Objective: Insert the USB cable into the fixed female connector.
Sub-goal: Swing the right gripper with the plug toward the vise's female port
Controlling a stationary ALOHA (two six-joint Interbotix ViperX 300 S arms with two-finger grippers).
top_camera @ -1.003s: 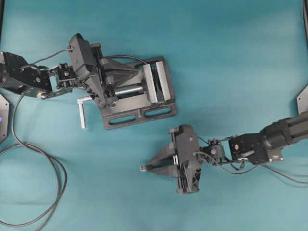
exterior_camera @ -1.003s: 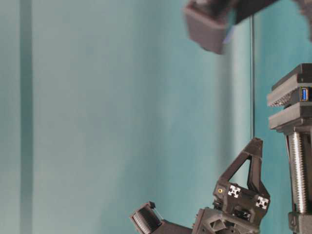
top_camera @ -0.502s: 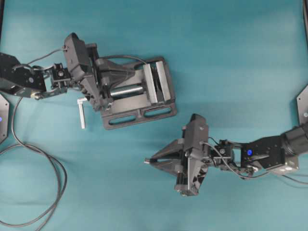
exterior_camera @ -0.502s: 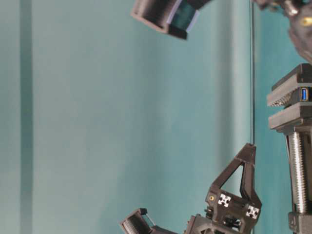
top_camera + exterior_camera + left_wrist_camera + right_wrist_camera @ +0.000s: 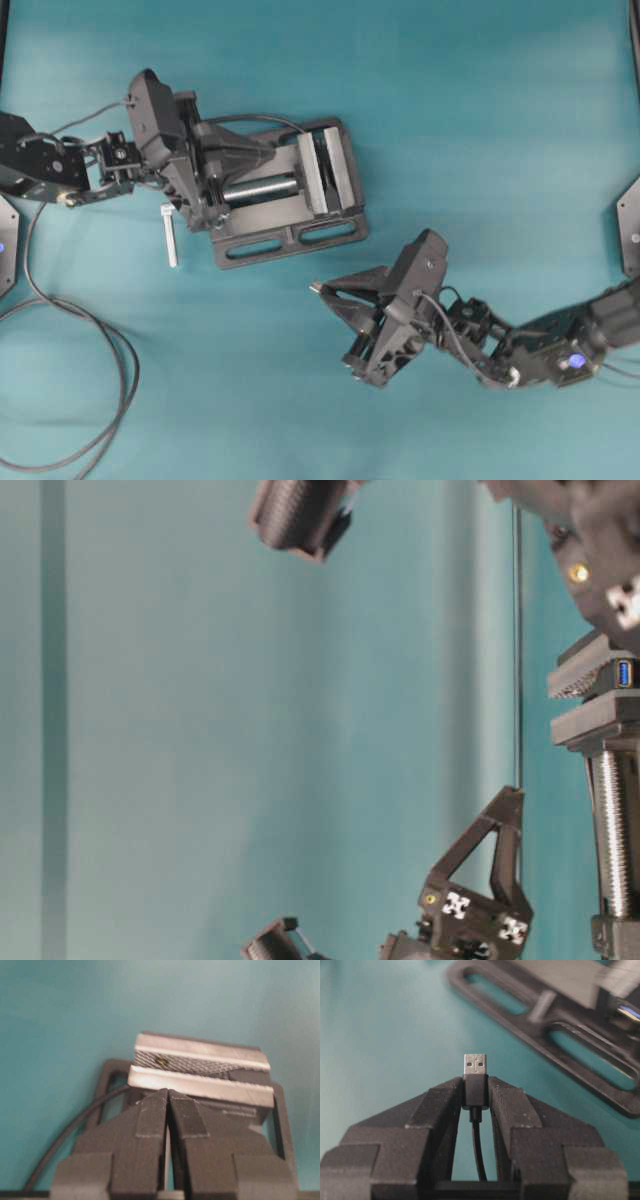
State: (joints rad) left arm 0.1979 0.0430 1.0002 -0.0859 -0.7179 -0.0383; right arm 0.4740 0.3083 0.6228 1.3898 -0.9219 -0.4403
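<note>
Gripping USB cable (image 5: 475,1089) plug, right pincer (image 5: 475,1091); left pincer (image 5: 169,1102) together; female connector (image 5: 624,672) edge-cropped in vise (image 5: 290,195).

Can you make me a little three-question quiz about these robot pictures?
1. True or false: the right gripper is pinching the USB cable by its black plug.
2. Which way does the plug's metal tip point in the right wrist view? A) out past the fingertips B) back toward the arm
3. What grey metal thing does the left gripper hang over?

Key:
1. True
2. A
3. The vise
</note>
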